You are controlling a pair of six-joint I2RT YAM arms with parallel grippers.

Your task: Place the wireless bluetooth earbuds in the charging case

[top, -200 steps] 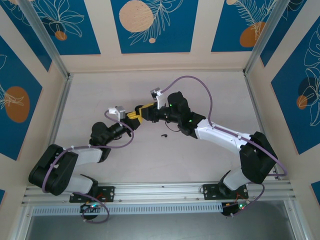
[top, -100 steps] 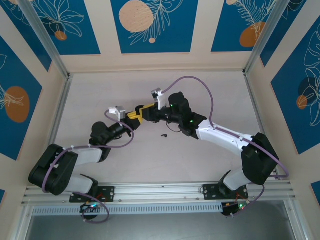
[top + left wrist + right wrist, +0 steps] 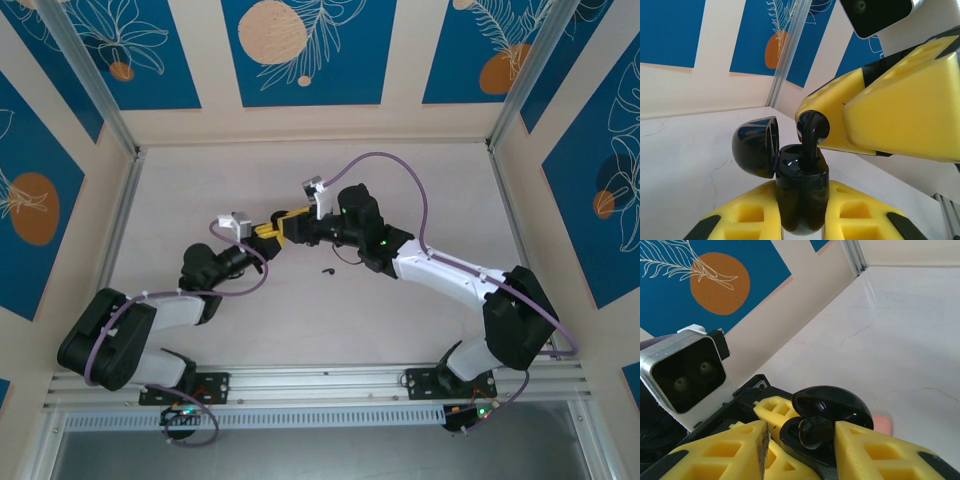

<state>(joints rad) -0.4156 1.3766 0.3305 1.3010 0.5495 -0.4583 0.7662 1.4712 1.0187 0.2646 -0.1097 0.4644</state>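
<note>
Two yellow ribbed fingers of the left gripper point(image 3: 802, 216) are clamped on the rounded body of the glossy black charging case point(image 3: 804, 182). We see the case standing upright between them, its domed lid point(image 3: 756, 147) swung open to one side. One small black earbud with a thin stem point(image 3: 810, 140) stands in the case's open top, stem down in a socket and round head above the rim. We find the right gripper point(image 3: 800, 434) straddling that head from above, its yellow fingers parted wider than the bud; from the left wrist the head touches one of them. From overhead both grippers meet nose to nose above the middle of the pale table point(image 3: 200, 180). We spot a second black comma-shaped earbud point(image 3: 326, 270) lying loose on the table, just nearer the bases than the right gripper. Past the lid, from the right wrist, we see a small pale pink piece point(image 3: 883, 424) on the table.
</note>
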